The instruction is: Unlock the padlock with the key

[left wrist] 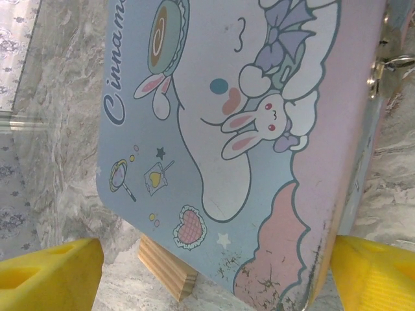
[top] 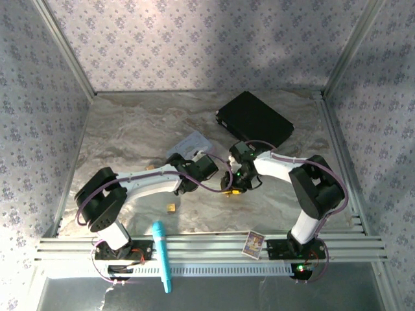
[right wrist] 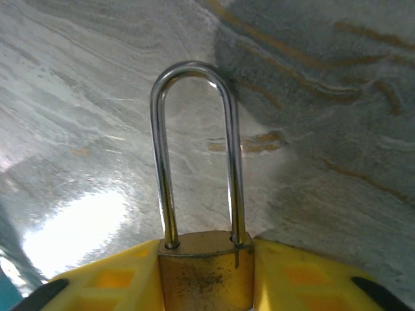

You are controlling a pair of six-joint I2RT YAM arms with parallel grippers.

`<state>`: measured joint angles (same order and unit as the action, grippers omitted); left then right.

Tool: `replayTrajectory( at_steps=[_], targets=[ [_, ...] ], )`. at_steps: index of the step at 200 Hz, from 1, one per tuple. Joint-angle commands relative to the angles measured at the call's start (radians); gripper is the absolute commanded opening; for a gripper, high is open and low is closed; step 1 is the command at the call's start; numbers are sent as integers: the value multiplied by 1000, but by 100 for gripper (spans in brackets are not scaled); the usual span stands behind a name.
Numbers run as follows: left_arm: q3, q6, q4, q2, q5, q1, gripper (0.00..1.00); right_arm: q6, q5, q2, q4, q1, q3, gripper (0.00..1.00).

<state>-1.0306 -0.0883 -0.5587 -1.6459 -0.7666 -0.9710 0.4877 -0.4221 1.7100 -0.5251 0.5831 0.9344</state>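
Note:
The padlock (right wrist: pixel 206 275), brass with a long silvery shackle (right wrist: pixel 162 162), sits between the yellow fingers of my right gripper (right wrist: pixel 206 285). Both fingers press against the sides of its body, and the shackle points away over the marble table. From above, the right gripper (top: pixel 232 186) is at mid table, facing the left gripper (top: pixel 194 170). My left gripper (left wrist: pixel 214 275) is open wide, with a pastel tin box (left wrist: pixel 214 129) lying between its yellow fingertips (left wrist: pixel 48 275). The key is out of view.
A tan wooden block (left wrist: pixel 165 269) sits near the tin box (top: pixel 190 144). A black case (top: pixel 254 120) lies at the back right. A tiny gold cube (top: pixel 171 208), a teal marker (top: pixel 162 256) and a small card (top: pixel 253 244) sit near the front rail.

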Motion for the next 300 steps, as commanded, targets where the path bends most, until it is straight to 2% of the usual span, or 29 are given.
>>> replayTrajectory(
  at_steps=[1, 43, 72, 90, 114, 121, 132, 136, 178, 187, 200, 211, 235, 247, 265, 273, 287, 300],
  targets=[
    [0, -30, -30, -3, -55, -3, 91, 18, 184, 6, -177, 1, -31, 45],
    [-17, -38, -57, -17, -74, -4, 92, 38, 133, -47, -152, -13, -35, 47],
    [-23, -61, -84, -29, -103, 9, 94, 55, 53, -98, -81, -39, -76, 47],
    [-16, -68, -73, -3, -98, 25, 94, 50, 60, -161, -41, -49, -92, 48],
    [-11, -45, -30, 41, -80, 36, 95, 25, 103, -279, -15, -61, -89, 63],
    [-14, -37, -10, 59, -68, 35, 95, 14, 129, -317, -15, -66, -85, 71],
    [-16, -30, 13, 90, -46, 37, 96, -2, 181, -374, -21, -72, -73, 96],
    [-17, -31, 17, 102, -40, 39, 97, -8, 207, -395, -23, -76, -69, 99],
    [64, -85, 115, 356, 96, 128, 100, -101, 428, -606, -24, -146, -43, 99],
    [94, -114, 148, 429, 127, 163, 100, -136, 452, -648, -1, -172, -55, 99],
    [147, -83, 222, 520, 238, 200, 100, -118, 474, -699, 32, -219, -85, 99],
    [175, -79, 258, 569, 260, 233, 100, -130, 483, -726, 52, -263, -105, 99],
    [202, -127, 272, 609, 239, 337, 100, -122, 472, -727, 47, -390, -118, 99],
    [228, -185, 291, 603, 172, 413, 100, -134, 473, -707, 79, -456, -138, 99],
    [284, -178, 387, 583, 125, 509, 100, -225, 534, -677, 224, -525, -218, 99],
    [310, -171, 445, 570, 68, 538, 100, -251, 622, -675, 309, -546, -267, 99],
    [352, -167, 527, 554, -26, 578, 100, -306, 691, -687, 462, -571, -363, 98],
    [411, -137, 616, 554, -23, 622, 100, -335, 704, -698, 615, -597, -455, 98]
  ],
)
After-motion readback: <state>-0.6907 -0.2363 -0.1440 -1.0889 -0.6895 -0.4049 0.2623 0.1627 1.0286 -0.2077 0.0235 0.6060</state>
